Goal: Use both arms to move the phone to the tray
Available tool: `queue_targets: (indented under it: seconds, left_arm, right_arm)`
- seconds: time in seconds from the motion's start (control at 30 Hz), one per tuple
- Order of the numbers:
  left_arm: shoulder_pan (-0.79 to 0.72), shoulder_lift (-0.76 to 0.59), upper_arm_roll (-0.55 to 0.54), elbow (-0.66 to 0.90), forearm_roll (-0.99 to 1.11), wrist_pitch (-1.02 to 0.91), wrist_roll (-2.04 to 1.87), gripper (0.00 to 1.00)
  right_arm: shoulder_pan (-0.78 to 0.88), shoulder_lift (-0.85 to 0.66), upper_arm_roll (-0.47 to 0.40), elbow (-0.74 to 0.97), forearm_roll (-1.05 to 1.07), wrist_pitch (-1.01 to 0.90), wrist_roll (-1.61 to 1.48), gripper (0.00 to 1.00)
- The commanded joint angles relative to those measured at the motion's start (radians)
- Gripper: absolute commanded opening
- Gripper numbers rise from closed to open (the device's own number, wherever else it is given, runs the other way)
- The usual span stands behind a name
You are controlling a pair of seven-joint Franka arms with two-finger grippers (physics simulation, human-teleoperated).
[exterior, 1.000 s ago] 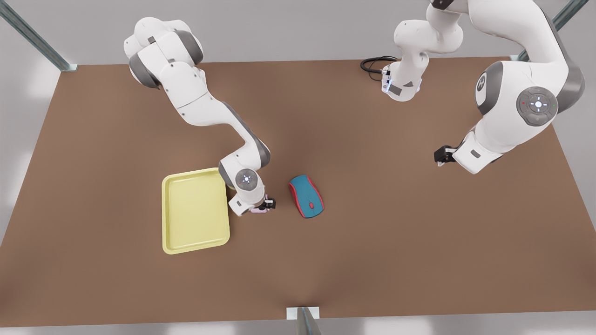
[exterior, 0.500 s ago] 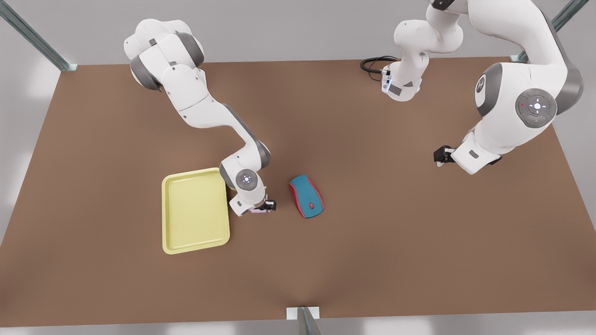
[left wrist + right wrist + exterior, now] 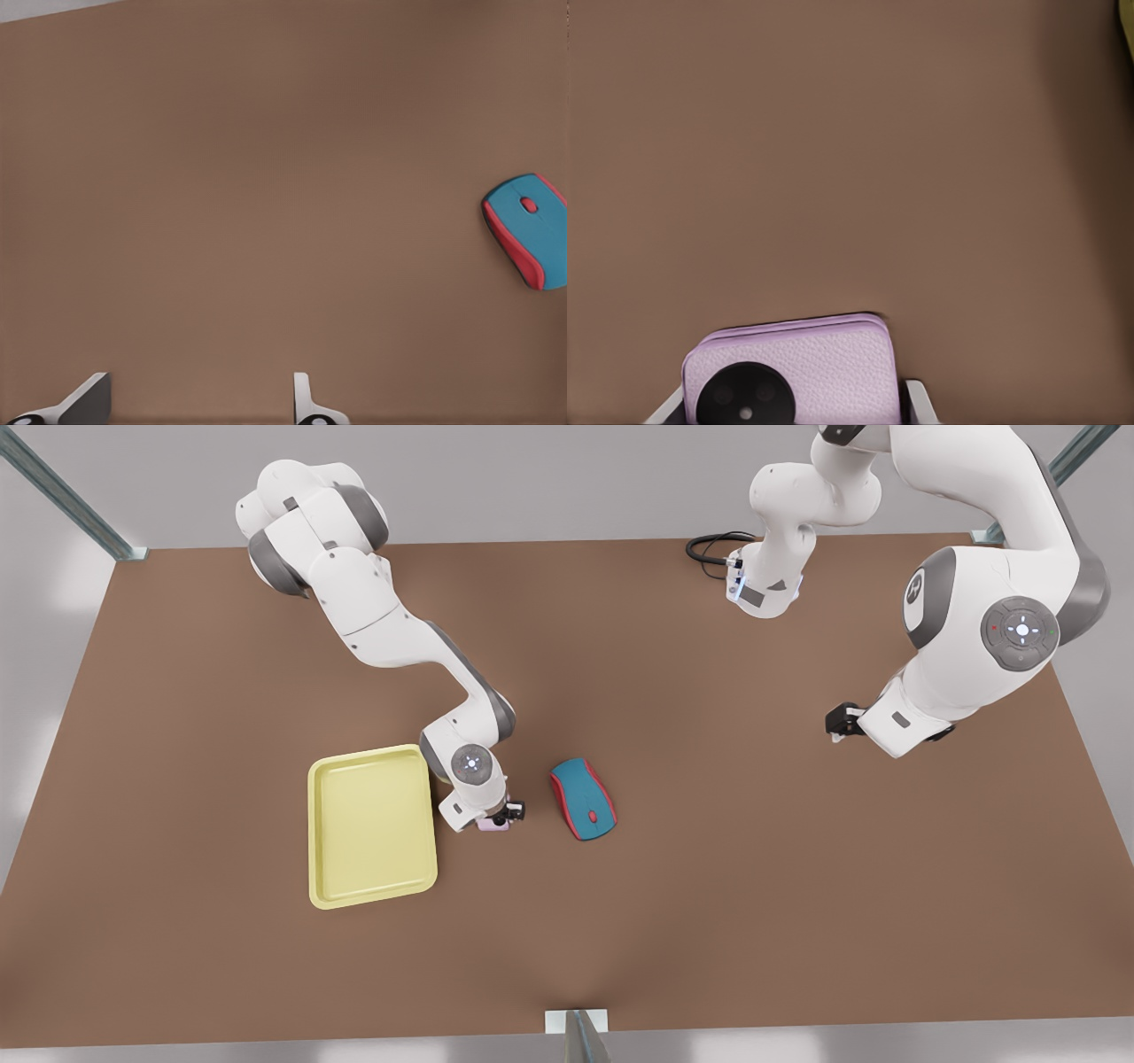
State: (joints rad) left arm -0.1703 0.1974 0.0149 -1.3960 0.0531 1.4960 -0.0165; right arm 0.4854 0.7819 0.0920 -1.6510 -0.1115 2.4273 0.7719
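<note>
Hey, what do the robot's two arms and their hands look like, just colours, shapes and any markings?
Two glossy white jointed arms with grey joint bands, round grey caps with small lit dots, and compact black hands, right hand, left hand, with pale fingertips. A black cable coils by one base.

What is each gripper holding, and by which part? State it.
The right gripper, beside the tray, grips the phone by its two side edges. The left gripper waits open, holding nothing.
</note>
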Motion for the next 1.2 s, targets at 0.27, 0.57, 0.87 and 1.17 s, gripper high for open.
queue_targets:
  seconds: [0.27, 0.57, 0.87, 1.17]
  left_arm:
    - [0.0, -0.001, 0.0, 0.002, 0.001, 0.0, 0.015, 1.0]
    - [0.0, -0.001, 0.002, 0.002, 0.001, 0.0, 0.015, 1.0]
    - [0.0, -0.001, 0.002, 0.003, -0.004, 0.001, 0.017, 1.0]
    - [0.0, -0.007, 0.019, 0.005, -0.009, 0.0, 0.024, 1.0]
  right_arm:
    - [-0.001, -0.006, 0.0, 0.002, 0.001, 0.003, -0.023, 0.77]
    - [-0.039, -0.11, 0.002, -0.075, 0.003, -0.014, -0.086, 0.76]
    - [-0.268, -0.325, -0.008, -0.368, 0.006, -0.001, -0.537, 0.76]
    - [-0.311, -0.328, -0.015, -0.383, 0.015, -0.004, -0.599, 1.0]
